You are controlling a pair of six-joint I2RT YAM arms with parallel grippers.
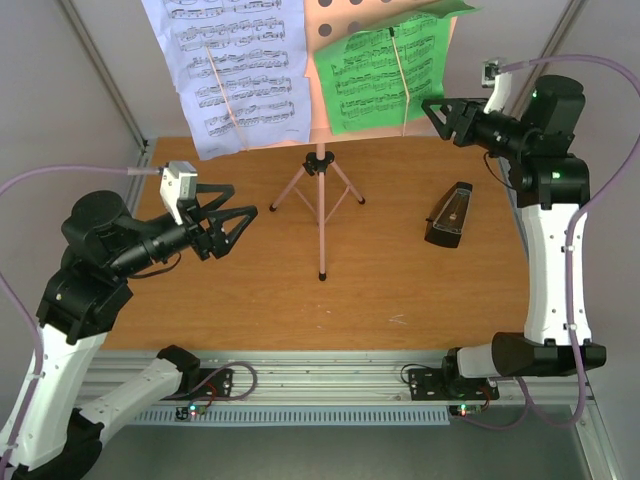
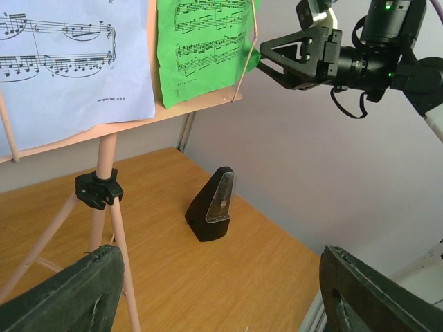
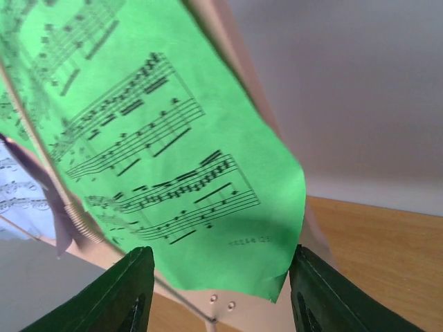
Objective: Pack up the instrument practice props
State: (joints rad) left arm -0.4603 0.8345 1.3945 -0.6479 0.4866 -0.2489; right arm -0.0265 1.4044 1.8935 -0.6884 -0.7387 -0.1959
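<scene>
While the right claw (image 1: pixel 432 117) stands part-way spread, I see the lower right corner of the green sheet (image 1: pixel 375 70) hanging between its two fingers; whether either pad touches the paper, I cannot tell. That sheet sits on the right half of the desk of the pink music stand (image 1: pixel 321 220), up at 12 o'clock on the table (image 1: pixel 250 300). The white sheet (image 1: pixel 240 70) lies just beside it at its 9 o'clock. The metronome (image 1: pixel 450 215) stands on the wood at about 4 o'clock from the tripod's hub, below the right claw and well apart from it. Over at 9 o'clock from the tripod my left claw (image 1: pixel 245 198) hovers with jaws spread wide, gripping nothing and pointing toward the stand's legs.
</scene>
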